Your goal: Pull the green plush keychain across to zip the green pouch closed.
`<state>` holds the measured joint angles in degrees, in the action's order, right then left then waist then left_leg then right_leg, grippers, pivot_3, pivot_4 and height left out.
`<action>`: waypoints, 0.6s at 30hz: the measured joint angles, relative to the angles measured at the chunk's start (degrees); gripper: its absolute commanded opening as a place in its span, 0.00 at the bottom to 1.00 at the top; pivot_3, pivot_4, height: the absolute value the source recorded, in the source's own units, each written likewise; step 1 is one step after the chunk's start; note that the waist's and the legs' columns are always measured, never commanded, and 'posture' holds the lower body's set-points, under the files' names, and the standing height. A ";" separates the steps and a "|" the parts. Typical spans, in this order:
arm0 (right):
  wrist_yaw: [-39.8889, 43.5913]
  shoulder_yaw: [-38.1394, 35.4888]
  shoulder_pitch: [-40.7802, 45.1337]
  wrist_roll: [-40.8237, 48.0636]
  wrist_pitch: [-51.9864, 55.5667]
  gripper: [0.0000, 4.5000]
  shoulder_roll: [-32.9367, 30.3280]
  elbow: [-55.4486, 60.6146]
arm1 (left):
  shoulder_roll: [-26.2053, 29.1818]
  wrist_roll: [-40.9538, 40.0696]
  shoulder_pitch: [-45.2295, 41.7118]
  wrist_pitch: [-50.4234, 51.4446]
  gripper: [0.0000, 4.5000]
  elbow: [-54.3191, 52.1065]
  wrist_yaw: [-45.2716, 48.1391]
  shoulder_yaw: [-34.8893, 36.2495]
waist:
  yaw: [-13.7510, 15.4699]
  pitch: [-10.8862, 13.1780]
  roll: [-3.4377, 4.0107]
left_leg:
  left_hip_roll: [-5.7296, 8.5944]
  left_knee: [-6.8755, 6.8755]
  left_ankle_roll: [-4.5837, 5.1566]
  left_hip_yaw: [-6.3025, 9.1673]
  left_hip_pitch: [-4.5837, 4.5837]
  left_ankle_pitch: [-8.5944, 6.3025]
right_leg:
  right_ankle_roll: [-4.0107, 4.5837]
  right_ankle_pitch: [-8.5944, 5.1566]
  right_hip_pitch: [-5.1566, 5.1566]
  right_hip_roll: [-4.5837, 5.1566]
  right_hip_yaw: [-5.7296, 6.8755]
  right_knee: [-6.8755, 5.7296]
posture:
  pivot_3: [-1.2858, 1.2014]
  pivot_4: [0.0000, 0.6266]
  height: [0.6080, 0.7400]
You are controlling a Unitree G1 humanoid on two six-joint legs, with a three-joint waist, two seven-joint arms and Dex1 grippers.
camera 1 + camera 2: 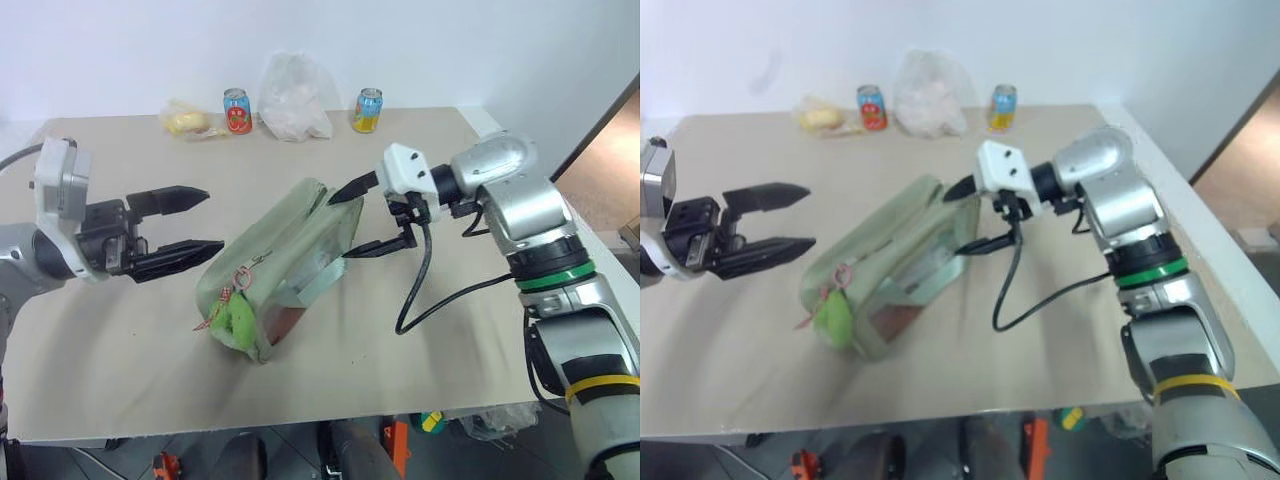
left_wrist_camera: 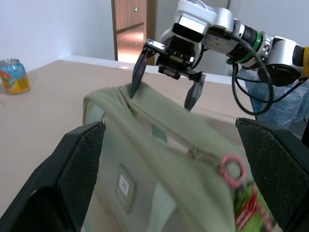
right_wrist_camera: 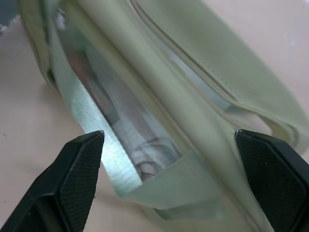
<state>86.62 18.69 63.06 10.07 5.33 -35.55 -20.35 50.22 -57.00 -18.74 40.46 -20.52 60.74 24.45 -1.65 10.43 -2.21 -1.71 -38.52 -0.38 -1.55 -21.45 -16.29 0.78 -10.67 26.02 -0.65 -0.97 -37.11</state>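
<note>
A: So, what lies nearest?

B: The keychain (image 1: 238,318), a lime-green plush charm, hangs at the near end of the pouch (image 1: 285,265). Its red cord runs up to a small ring at the zipper, on that same near end.

A: And the pouch?

B: Pale green, standing on the table (image 1: 120,340), running diagonally from the near end up toward the right gripper (image 1: 362,220). In the right wrist view the clear window faces the camera.

A: Where is the left gripper (image 1: 195,222)?

B: Level, just beside the pouch's near end, pointing at it. Its two black fingers are spread wide, one above the other, and grip nothing. In its wrist view the pouch top and the ring sit between the fingers, but apart from them.

A: The right gripper?

B: At the far end of the pouch. Its fingers are wide apart and straddle that end, one on each side; the tips look close to the fabric, and I cannot tell if they touch. Nothing is clamped.

A: Beyond that?

B: Along the far table edge: a yellow item (image 1: 186,122), a red can (image 1: 237,111), a white bag (image 1: 293,98) and a yellow can (image 1: 367,110).
</note>
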 measured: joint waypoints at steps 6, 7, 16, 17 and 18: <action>0.89 0.00 0.48 -0.88 -3.08 0.35 0.61 -2.59 | -1.49 -1.89 3.71 -0.51 1.00 -2.13 -2.29 3.05 | 0.09 0.00 0.00 | -0.01 0.00 -0.01 0.00 0.01 0.00 | -0.01 -0.01 -0.01 0.04 0.00 0.00 | 0.52 0.24 1.00; 1.01 0.00 0.48 -0.88 -3.27 0.27 0.66 -2.66 | -1.84 -2.16 4.35 -0.66 1.00 -2.73 -2.85 3.11 | 0.12 0.00 0.00 | -0.01 -0.01 -0.02 0.00 0.01 0.00 | 0.00 -0.01 -0.02 0.03 0.00 -0.01 | 0.52 0.24 1.00; 1.74 1.68 0.48 0.68 -4.27 0.02 -1.08 -3.69 | -2.75 -7.16 4.87 -1.82 1.00 -3.14 -6.92 8.19 | 0.30 0.00 0.00 | 0.01 -0.01 -0.26 0.05 0.06 0.14 | -0.06 -0.02 -0.04 -0.04 0.09 -0.05 | 0.52 0.24 1.00; 1.75 2.02 0.47 1.27 -4.12 0.02 -1.86 -3.69 | -2.98 -8.08 4.89 -1.82 1.00 -3.15 -7.61 9.04 | 0.33 0.00 0.00 | 0.01 -0.01 -0.28 0.05 0.06 0.15 | -0.08 -0.01 -0.04 -0.04 0.09 -0.06 | 0.52 0.24 1.00; 1.73 2.07 0.48 1.49 -3.93 0.02 -2.27 -3.81 | -3.25 -8.71 4.95 -1.88 1.00 -3.16 -8.11 9.78 | 0.38 0.00 0.00 | 0.02 -0.01 -0.31 0.04 0.06 0.17 | -0.10 0.00 -0.04 -0.04 0.08 -0.06 | 0.52 0.24 1.00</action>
<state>88.35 20.76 63.54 11.55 1.40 -37.82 -24.16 46.97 -65.71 -13.78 38.58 -23.68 52.64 34.23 -1.27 10.43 -2.21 -1.69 -38.53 -0.68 -1.51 -21.39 -16.12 0.69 -10.67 25.98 -0.70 -0.89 -37.17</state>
